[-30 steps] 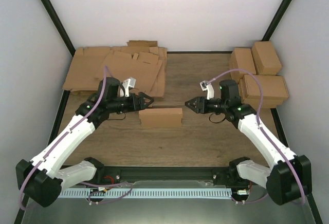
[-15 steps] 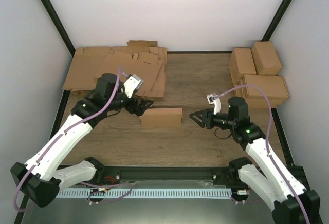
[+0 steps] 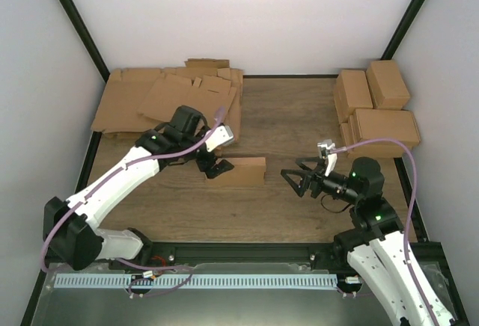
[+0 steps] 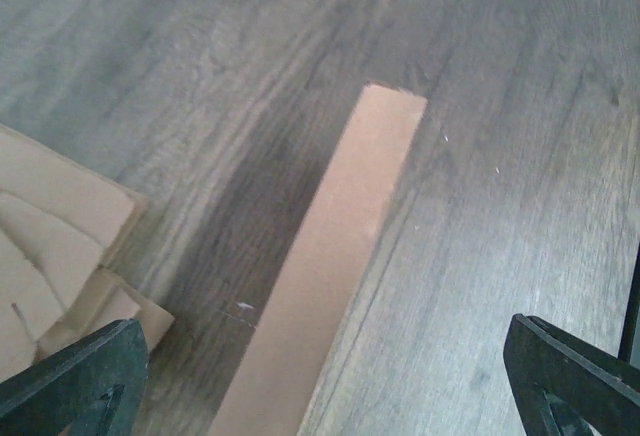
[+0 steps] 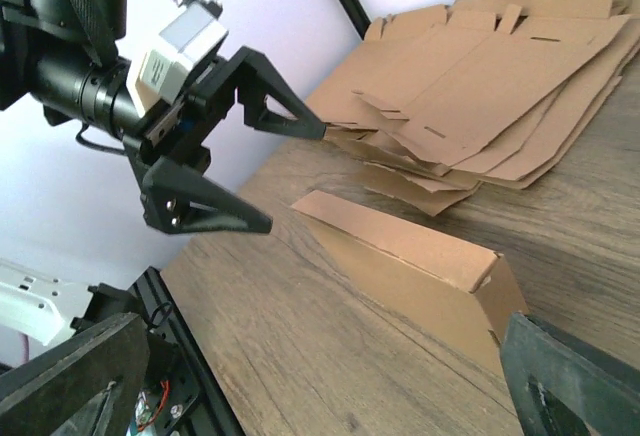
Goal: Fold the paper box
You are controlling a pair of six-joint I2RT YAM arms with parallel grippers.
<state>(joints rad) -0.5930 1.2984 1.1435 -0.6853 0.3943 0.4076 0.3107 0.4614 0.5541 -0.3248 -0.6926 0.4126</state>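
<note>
Gaping empty, your left gripper hangs just over the left end of the paper box, which lies closed on the table between both arms. Your right gripper, likewise spread and empty, faces the box's right end, apart from it. Flat cardboard sheets lie behind; closed boxes are stacked at far right.

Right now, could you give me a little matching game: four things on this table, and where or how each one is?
Things:
1. paper box
2. flat cardboard sheets
3. stack of closed boxes
4. left arm's fingers

Places or states:
A. far right side of the table
B. open, holding nothing
C. middle of the table
D. far left corner

Pairs: 1-C, 2-D, 3-A, 4-B
</note>
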